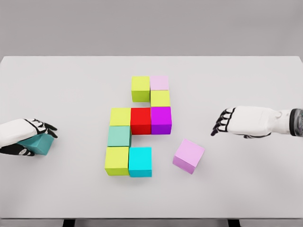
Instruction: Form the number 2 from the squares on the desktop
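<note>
Coloured cubes sit joined at the table's middle: a lime cube [140,88] and a pale pink cube [159,82] on top, a yellow-green cube [160,98] below, then a row of a yellow cube [120,116], a red cube [140,120] and a purple cube [161,119]. Under these lie a mint cube [119,136], a lime cube [117,160] and a cyan cube [140,161]. A loose pink cube [188,155] lies rotated to the right of them. My left hand [28,137] is shut on a teal cube [38,144] at the left edge. My right hand [229,121] hovers open at the right, holding nothing.
The white table [71,85] spans the view, with its front edge [151,218] near the bottom of the picture. A grey wall stands behind it.
</note>
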